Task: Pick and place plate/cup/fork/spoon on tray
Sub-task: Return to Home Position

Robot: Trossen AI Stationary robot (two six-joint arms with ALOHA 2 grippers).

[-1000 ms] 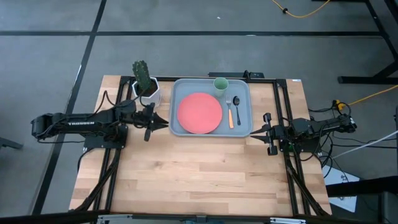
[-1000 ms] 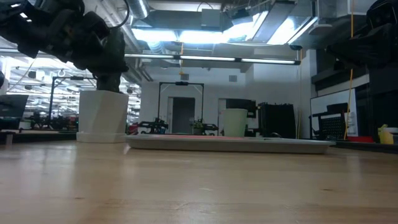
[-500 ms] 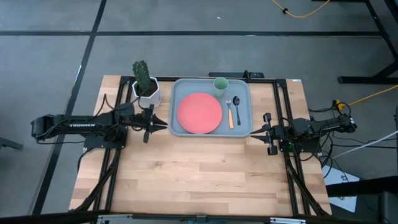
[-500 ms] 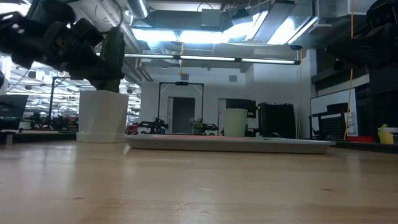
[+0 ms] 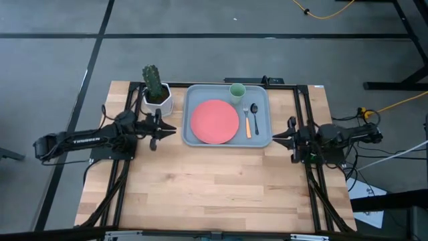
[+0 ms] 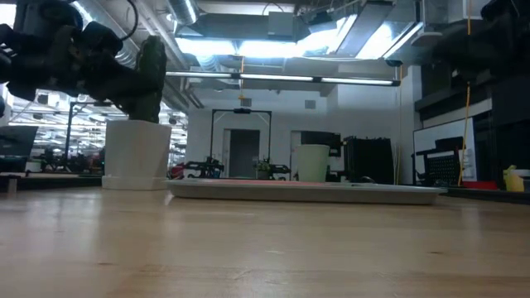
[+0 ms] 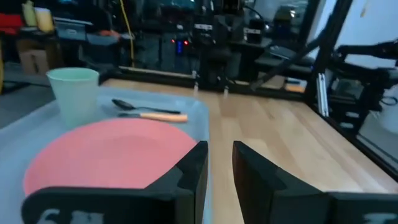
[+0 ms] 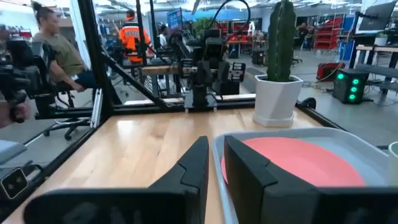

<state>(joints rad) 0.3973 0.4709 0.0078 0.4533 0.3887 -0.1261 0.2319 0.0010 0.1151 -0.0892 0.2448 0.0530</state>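
- The tray (image 5: 228, 115) sits at the far side of the desk (image 5: 214, 187).
- The plate (image 5: 215, 121) lies flat in the tray, on the side near the left arm.
- The cup (image 5: 237, 90) stands at the far edge of the tray, a little right of the middle, just past the plate.
- The fork (image 5: 247, 121) and the spoon (image 5: 255, 117) lie side by side in the tray, next to the plate.
- All four things look to be in the tray, so I think the job is done.
- The left hand (image 5: 162, 128) sits just beside the tray's left edge. Its fingers are close together with a small gap, and it holds nothing.
- The right hand (image 5: 281, 140) sits just off the tray's right edge, near its front corner. Its fingers are also nearly closed, and it holds nothing.
- The step now looks like pulling both arms away. To do it well, each hand should go straight back from the tray and not bump its rim.
- The left hand should also keep clear of the cactus pot (image 5: 158, 98), which stands near it.
- From desk height the tray's rim hides the plate, fork and spoon. Only the cup pokes up.
- In that view both hands are dark shapes, cut off at the top.
- People show in the room behind, past the desk.
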